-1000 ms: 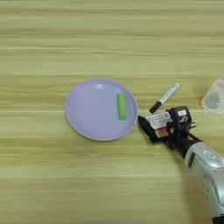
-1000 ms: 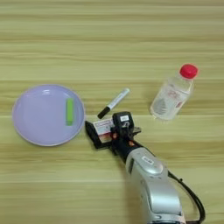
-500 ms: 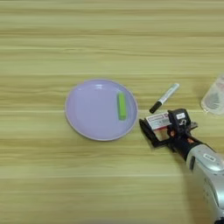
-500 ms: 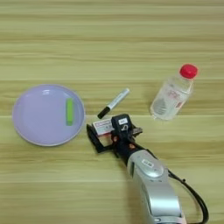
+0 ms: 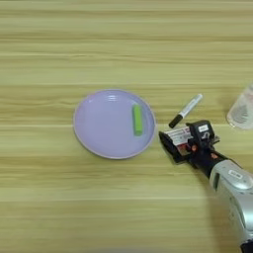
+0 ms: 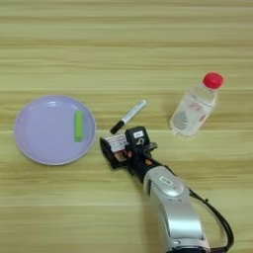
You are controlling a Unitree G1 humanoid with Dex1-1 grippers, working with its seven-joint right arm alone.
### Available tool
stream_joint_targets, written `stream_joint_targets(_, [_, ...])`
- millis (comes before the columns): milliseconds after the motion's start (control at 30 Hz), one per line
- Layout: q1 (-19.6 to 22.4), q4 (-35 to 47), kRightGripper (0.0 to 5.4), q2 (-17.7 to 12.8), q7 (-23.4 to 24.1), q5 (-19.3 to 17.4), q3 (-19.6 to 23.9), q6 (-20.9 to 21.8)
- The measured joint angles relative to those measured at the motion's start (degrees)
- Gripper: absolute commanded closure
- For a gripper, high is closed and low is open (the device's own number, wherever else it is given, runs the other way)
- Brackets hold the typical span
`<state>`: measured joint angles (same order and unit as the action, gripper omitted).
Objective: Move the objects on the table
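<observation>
No word, brand or number could be read anywhere. The small red-and-white flat box (image 6: 116,144) carried dark rows of print on its white face, too fine to make out. The label on the clear plastic bottle (image 6: 193,106) showed only a grey patch and red specks. A white tag on the gripper (image 6: 123,150) stayed illegible as well.

Only a black cable (image 6: 221,223) worth mentioning, down in the bottom right corner. Thin, bowing out to the right in a loose curve, then dropping off the lower edge. Shows up in the right eye view only. Can't tell whether lying flat or hanging.
</observation>
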<state>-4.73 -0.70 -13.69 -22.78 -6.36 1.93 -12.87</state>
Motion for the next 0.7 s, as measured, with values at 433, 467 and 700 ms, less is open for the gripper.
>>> stream_joint_targets(433, [-0.1,0.1,1.4,-0.2,-0.3,0.0,0.2,0.0])
stream_joint_targets(467, [-0.2,0.4,1.4,-0.2,-0.3,0.0,0.3,0.0])
stream_joint_targets(700, [-1.4,3.4,1.41,-2.2,-0.5,-0.2,1.8,-1.8])
